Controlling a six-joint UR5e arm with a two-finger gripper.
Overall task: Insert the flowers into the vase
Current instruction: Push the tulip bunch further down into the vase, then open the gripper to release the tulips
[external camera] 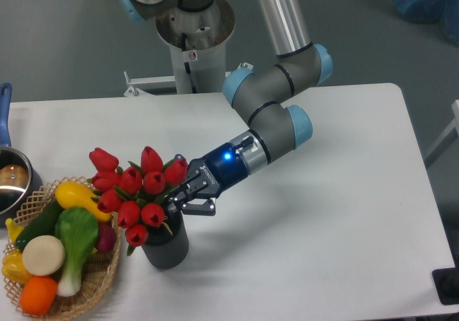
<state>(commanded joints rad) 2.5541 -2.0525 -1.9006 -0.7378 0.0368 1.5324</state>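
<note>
Even, bright light; soft shadows; sharp throughout

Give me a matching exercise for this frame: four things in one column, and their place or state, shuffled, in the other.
Things:
1. flowers
2. vase
3. wicker basket
4. steel pot

Places or states:
A. at the table's left edge, partly cut off
B. held by the gripper, stems in the vase
C. holds toy vegetables
D. upright, right of the basket

Pairs: 1-B, 2-D, 3-C, 4-A
</note>
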